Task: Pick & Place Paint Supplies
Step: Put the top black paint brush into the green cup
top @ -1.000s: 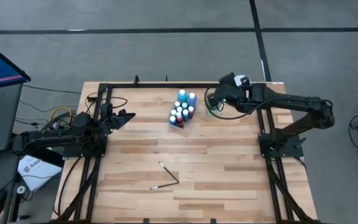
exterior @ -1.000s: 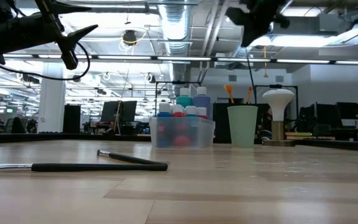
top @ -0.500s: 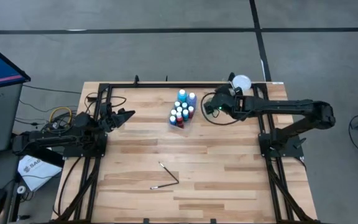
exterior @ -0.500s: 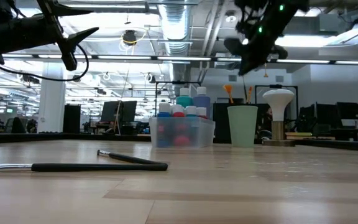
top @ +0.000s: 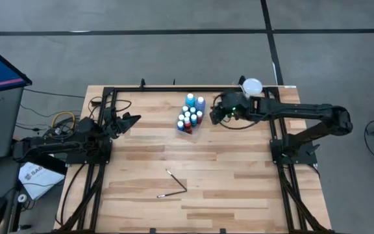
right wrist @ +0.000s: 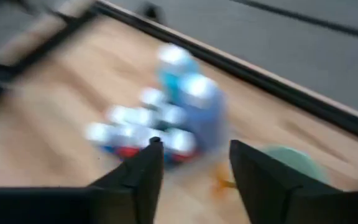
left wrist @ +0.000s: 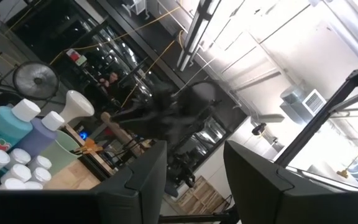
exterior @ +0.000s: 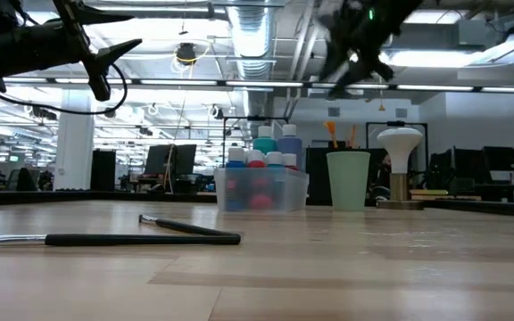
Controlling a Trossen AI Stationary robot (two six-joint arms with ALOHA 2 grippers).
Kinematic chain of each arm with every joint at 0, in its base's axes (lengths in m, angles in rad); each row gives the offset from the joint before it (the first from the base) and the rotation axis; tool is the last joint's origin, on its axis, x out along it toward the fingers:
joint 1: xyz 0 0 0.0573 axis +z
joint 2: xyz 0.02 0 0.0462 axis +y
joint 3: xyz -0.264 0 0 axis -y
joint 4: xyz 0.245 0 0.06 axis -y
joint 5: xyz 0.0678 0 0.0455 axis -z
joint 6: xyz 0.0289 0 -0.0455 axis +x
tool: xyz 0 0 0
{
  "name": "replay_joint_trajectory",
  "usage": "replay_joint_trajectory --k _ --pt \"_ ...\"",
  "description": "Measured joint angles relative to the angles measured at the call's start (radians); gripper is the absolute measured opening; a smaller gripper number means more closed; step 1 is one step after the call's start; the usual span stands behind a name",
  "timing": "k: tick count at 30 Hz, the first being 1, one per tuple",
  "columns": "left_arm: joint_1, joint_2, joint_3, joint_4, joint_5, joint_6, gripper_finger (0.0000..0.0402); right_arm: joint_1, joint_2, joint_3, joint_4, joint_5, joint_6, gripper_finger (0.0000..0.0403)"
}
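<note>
Several white-capped paint bottles [top: 190,116] stand in a clear tray [exterior: 261,189] at the table's far middle. Two paintbrushes [top: 176,181] lie flat on the wood near the table's middle, one long and dark [exterior: 141,238]. More orange-tipped brushes [exterior: 330,134] stand in the pale green cup [exterior: 348,180], right of the tray. My right gripper [top: 216,114] hovers open, high above the table, between cup and tray, with nothing between its fingers [right wrist: 138,177]. My left gripper [top: 134,119] waits open in the air at the left.
A white mushroom-shaped object [top: 252,86] stands at the far right, behind the cup. Black frame rails [top: 174,88] run along the far edge and both sides. The near half of the table holds only the two brushes.
My right gripper has moved from above the cup toward the table's left, closer to the tray of bottles, and is still in motion. The bottles, cup and brushes on the table stay where they were.
</note>
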Motion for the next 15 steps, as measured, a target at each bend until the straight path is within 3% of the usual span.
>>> replay_joint_trajectory --k 6,10,15 --pt "0.0 0.0 0.0 0.0 0.0 0.0 0.0154 0.045 -0.024 0.092 0.15 -0.258 0.002 0.0241" --pt "0.0 0.0 0.0 0.0 0.003 0.0 0.0154 0.138 0.024 0.108 0.27 -0.278 0.012 0.0247" --pt "0.0 0.0 0.0 0.0 0.036 0.0 0.0154 0.267 0.2 0.18 0.271 -0.272 -0.034 0.0233"
